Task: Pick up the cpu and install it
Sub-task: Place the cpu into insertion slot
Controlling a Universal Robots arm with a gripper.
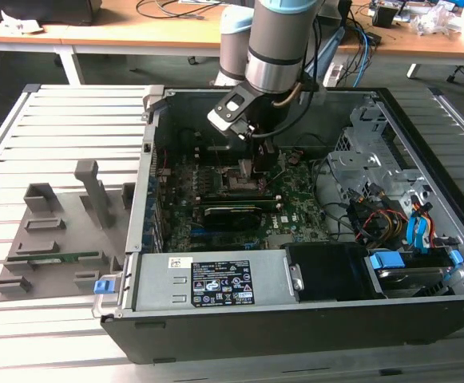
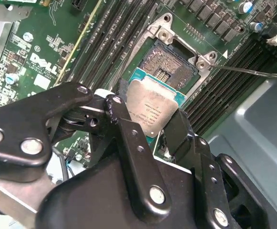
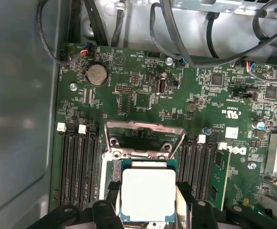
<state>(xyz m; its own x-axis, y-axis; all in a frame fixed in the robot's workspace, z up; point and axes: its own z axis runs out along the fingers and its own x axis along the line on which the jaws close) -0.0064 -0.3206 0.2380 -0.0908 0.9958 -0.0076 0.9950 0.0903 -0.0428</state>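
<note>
The cpu (image 2: 152, 109) (image 3: 148, 193) is a small square chip with a silvery-white top and a green rim. My gripper (image 2: 150, 123) (image 3: 148, 198) is shut on it, with one black finger (image 2: 118, 112) (image 3: 113, 188) against each of two opposite sides. The chip hangs tilted just over the open socket (image 2: 172, 67), partly covering it. In the first wrist view the socket's metal frame (image 3: 144, 133) stands raised beside the chip. In the exterior view the gripper (image 1: 257, 163) reaches down inside the open computer case (image 1: 216, 319), over the middle of the motherboard (image 1: 295, 209).
Black memory slots (image 3: 76, 167) (image 3: 195, 164) flank the socket on both sides. A thin metal lever (image 2: 252, 71) sticks out near the socket. Drive bays and coloured cables (image 1: 391, 215) fill the case's right in the exterior view. A grey fixture (image 1: 56, 231) holding a green memory stick (image 1: 56, 257) lies outside the case.
</note>
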